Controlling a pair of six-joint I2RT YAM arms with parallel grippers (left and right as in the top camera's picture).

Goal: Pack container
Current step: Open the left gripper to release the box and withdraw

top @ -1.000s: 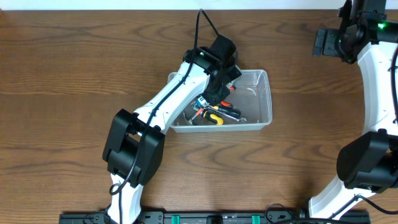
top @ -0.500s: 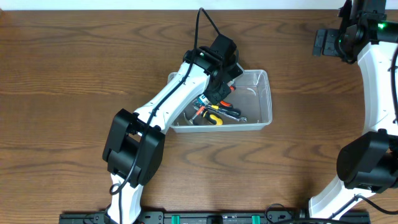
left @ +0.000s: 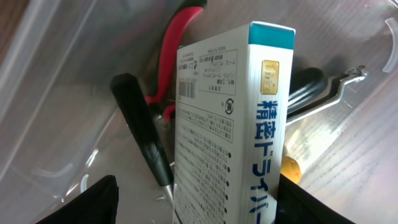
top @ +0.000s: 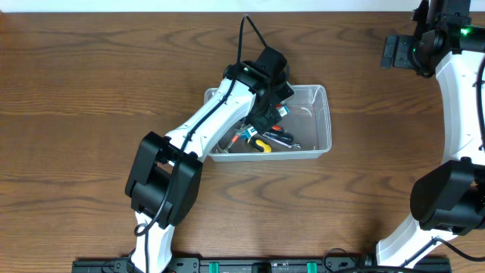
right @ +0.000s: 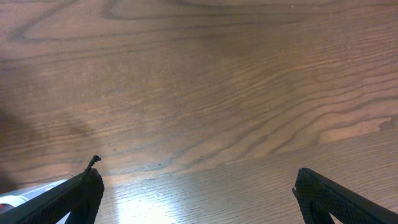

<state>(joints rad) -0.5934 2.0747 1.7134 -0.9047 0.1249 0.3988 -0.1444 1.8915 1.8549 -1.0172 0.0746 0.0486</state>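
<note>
Overhead, the container (top: 314,125) sat mid-surface (top: 76,114), with hand tools (top: 267,141) lying inside it. The left hand (top: 268,112) reached into it, fingers (left: 93,199) parted around a blue-and-white box (left: 230,124), a gap showing on one side; red-handled pliers (left: 177,37) lay beyond. The right hand (right: 196,193) hung wide open and empty, well apart

The container (top: 312,129), a clear rectangular plastic tub with rounded corners and a thick rim, stands upright and open-topped on the bench (top: 91,91), directly beneath the left hand (top: 267,114), hand tools (top: 265,142) inside.
</note>
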